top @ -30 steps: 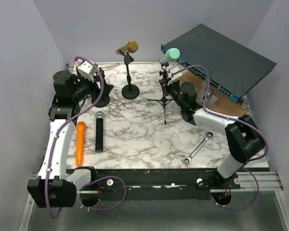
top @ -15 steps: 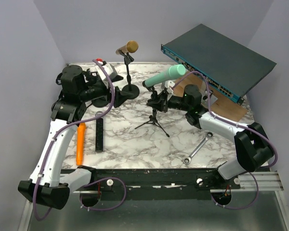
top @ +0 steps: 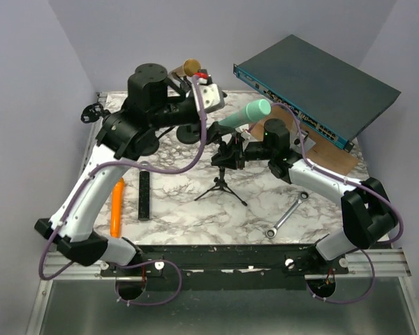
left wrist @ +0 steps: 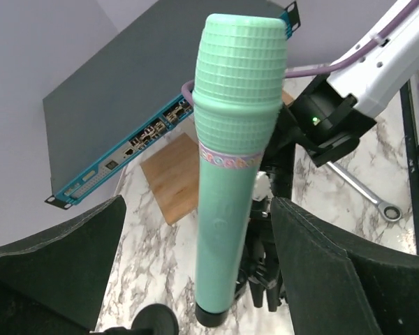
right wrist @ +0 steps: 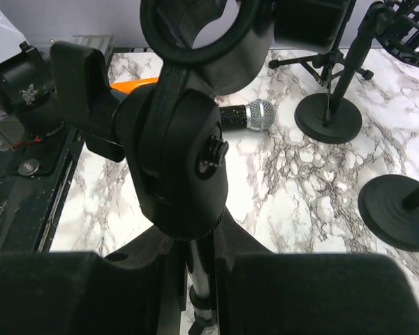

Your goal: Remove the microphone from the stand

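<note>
Mic (left wrist: 232,160), mint green, tilted atop tripod stand (right wrist: 181,160); L jaws spread astride it, R jaws pinching stand stem.

The blurred dark fingers of the right gripper (right wrist: 195,279) swallow the pole of the stand (right wrist: 178,160) (its legs lie out of frame below them). Between the fingers of the left gripper (left wrist: 197,230), the green microphone (left wrist: 230,174) covers most of its clip, and both fingers run off the bottom edge.
</note>
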